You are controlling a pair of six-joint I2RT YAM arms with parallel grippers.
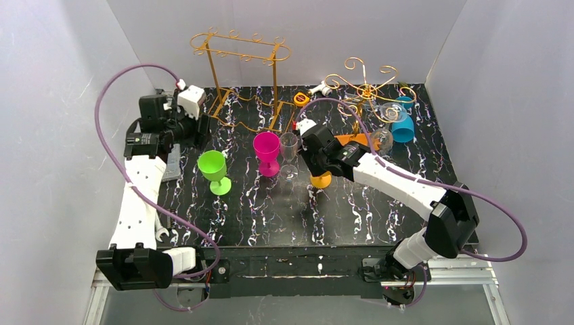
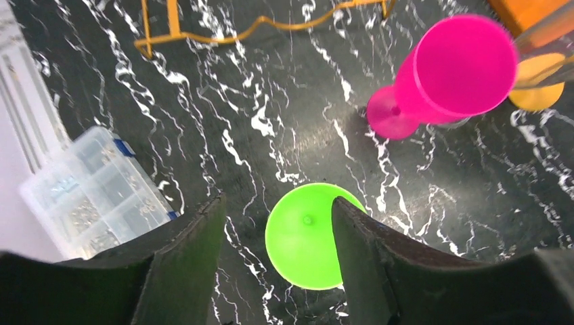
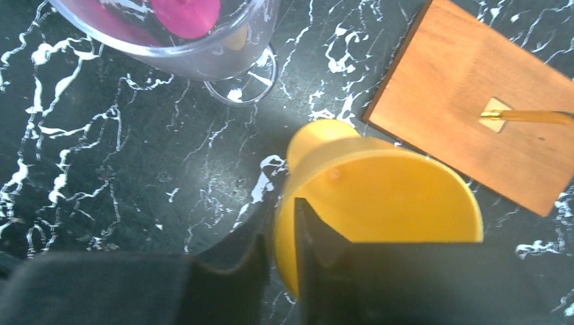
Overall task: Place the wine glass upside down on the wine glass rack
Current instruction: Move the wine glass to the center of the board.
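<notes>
- right gripper (image 3: 281,227): closing on the wall of the yellow wine glass (image 3: 379,203), one finger inside the bowl and one outside. a rim pinch of this kind probably suits lifting and turning the glass over.
- yellow wine glass: the likely task piece. it stands upright on the marbled table (image 1: 271,217), centre of the top view, just beside the wooden base (image 3: 474,101). its bowl is mostly hidden there under the right gripper.
- left gripper (image 2: 276,202): released, fingers spread, above the green wine glass (image 2: 301,237). whether a finger touches the rim cannot be told.
- pink wine glass (image 2: 460,68) and clear wine glass (image 3: 223,54): upright, side by side mid-table. the clear one is cut off at the top of the right wrist view.
- tall gold rack (image 1: 240,51): upper centre, no glass visible on it, probably the target.
- scrolled gold rack (image 1: 362,84): upper right, on the wooden base. clear glasses seem to hang from it, but they are hard to make out against the pattern.
- blue cup (image 1: 404,125): upper right, partly behind that rack.
- clear parts box (image 2: 95,196): lower left of the left wrist view, contents too small to tell.
</notes>
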